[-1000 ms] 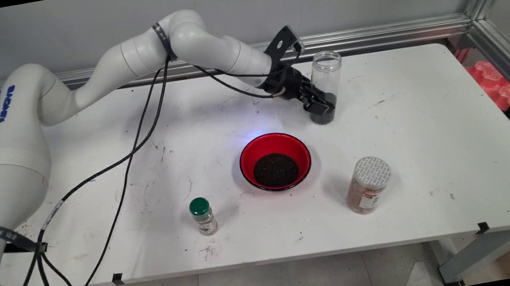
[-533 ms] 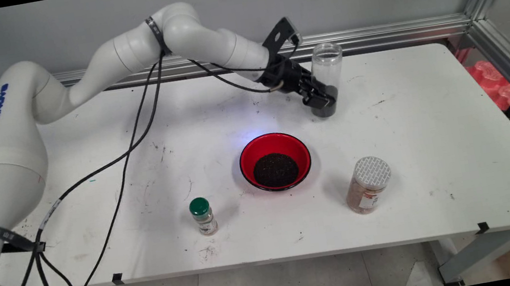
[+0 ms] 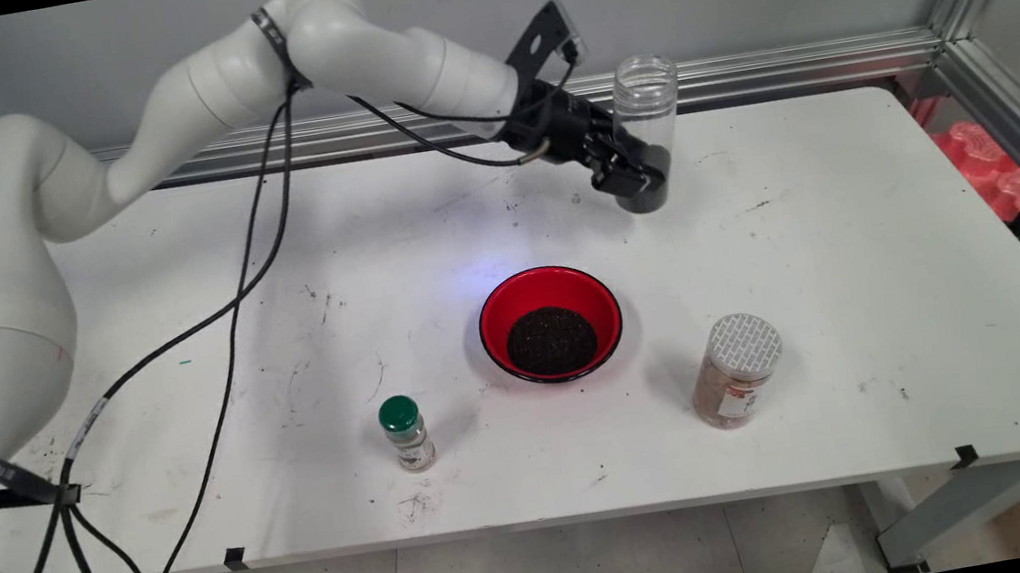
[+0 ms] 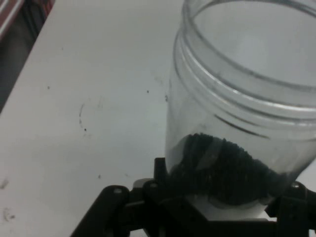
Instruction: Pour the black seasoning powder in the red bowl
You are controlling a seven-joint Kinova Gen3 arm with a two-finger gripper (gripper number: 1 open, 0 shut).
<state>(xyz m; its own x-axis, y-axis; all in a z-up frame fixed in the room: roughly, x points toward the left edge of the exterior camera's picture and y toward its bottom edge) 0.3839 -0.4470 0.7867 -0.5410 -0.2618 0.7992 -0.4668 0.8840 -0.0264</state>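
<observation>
Nearest me, the green-capped spice bottle [image 3: 406,432] and the grey-lidded jar [image 3: 736,371] are standing at the table's [image 3: 875,293] front. Just behind them, the red bowl [image 3: 551,321] is sitting with a dark heap in it. Farther back, I am holding the open clear jar [image 3: 645,130] with the gripper [image 3: 633,177] clamped low on its wall, clear of the tabletop and nearly upright; dark grains are lying in its bottom [image 4: 222,173]. To carry it well, I judge I should be keeping the mouth level and the grip firm, since it has no lid. Compared with a second ago, the jar is riding higher; everything else is sitting unchanged.
</observation>
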